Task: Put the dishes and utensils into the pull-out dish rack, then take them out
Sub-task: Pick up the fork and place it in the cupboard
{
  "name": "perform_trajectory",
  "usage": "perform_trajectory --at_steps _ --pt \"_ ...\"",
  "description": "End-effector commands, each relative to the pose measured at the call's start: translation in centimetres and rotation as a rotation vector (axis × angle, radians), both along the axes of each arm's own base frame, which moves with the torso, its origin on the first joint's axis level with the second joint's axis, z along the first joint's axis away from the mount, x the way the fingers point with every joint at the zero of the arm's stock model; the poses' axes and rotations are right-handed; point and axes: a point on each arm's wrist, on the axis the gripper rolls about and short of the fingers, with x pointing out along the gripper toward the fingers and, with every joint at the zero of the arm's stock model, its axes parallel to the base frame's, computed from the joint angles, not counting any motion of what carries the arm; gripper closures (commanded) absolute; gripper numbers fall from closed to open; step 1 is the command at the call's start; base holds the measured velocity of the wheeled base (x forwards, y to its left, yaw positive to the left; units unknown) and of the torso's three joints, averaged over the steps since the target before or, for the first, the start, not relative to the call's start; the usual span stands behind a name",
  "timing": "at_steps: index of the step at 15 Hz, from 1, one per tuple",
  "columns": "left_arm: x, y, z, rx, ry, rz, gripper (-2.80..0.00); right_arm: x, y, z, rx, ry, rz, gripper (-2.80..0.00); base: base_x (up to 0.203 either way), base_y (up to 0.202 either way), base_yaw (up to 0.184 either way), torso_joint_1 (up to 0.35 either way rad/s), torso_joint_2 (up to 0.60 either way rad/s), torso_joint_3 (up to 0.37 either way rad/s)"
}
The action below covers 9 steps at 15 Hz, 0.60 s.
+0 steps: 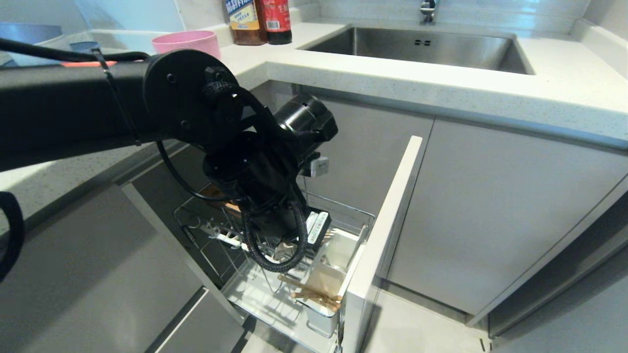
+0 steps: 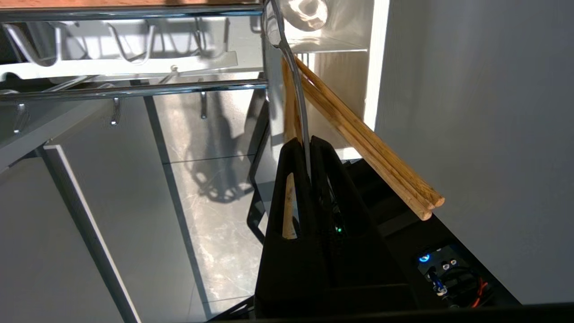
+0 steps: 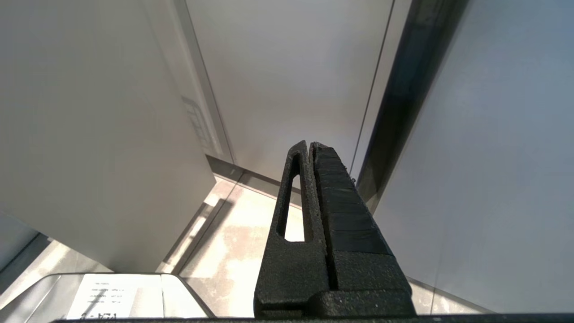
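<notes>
The left arm hides most of the rack. Left gripper fingers are clenched on the spoon beside the chopsticks in the cup. A pink bowl sits on the bench by the sink. The right gripper is closed, empty, over the floor.

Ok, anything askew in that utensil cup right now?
The light wooden chopsticks lean steeply out over the white plastic utensil cup. The left gripper is shut on the slim silver metal spoon beside them.
</notes>
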Motion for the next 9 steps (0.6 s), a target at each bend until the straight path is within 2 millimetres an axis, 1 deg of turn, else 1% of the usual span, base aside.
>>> perform_trajectory --at_steps 1,9 --pt "-0.15 -0.40 -0.37 0.013 0.012 -0.009 0.00 0.01 0.00 -0.04 0.000 0.002 0.001 0.00 0.000 0.000 0.000 0.000 0.00 0.000" --pt "-1.00 -0.99 -0.85 0.050 0.045 -0.038 0.00 0.01 0.00 -0.04 0.000 0.002 0.000 0.00 0.000 0.000 0.000 0.000 0.00 0.000"
